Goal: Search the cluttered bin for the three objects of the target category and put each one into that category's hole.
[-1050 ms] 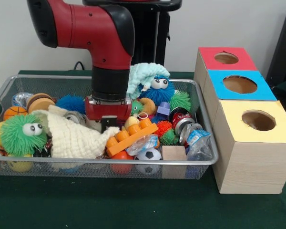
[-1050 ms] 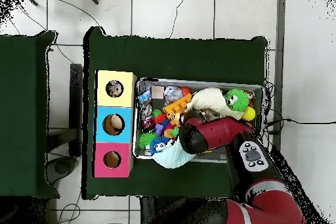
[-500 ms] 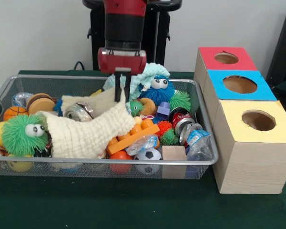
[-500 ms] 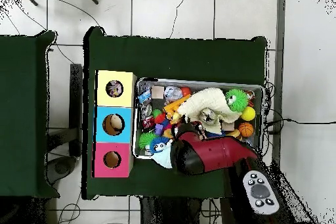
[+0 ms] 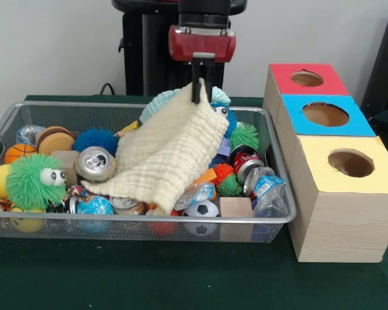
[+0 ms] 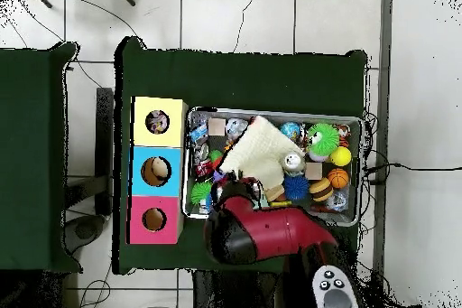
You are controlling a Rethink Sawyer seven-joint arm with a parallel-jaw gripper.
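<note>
Pinching a corner of the cream cloth (image 5: 165,155) above the bin, the gripper (image 5: 201,81) holds it half-raised — no box (image 5: 323,116) reached yet.

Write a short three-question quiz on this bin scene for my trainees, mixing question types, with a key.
1. True or false: the gripper holds the cream cloth by one corner.
2. Which box top is nearest the camera in the front view? A red B blue C yellow
3. Fill in: the silver can lies beside the fuzzy green toy with ___ eyes.

Key: 1 true; 2 C; 3 googly
</note>
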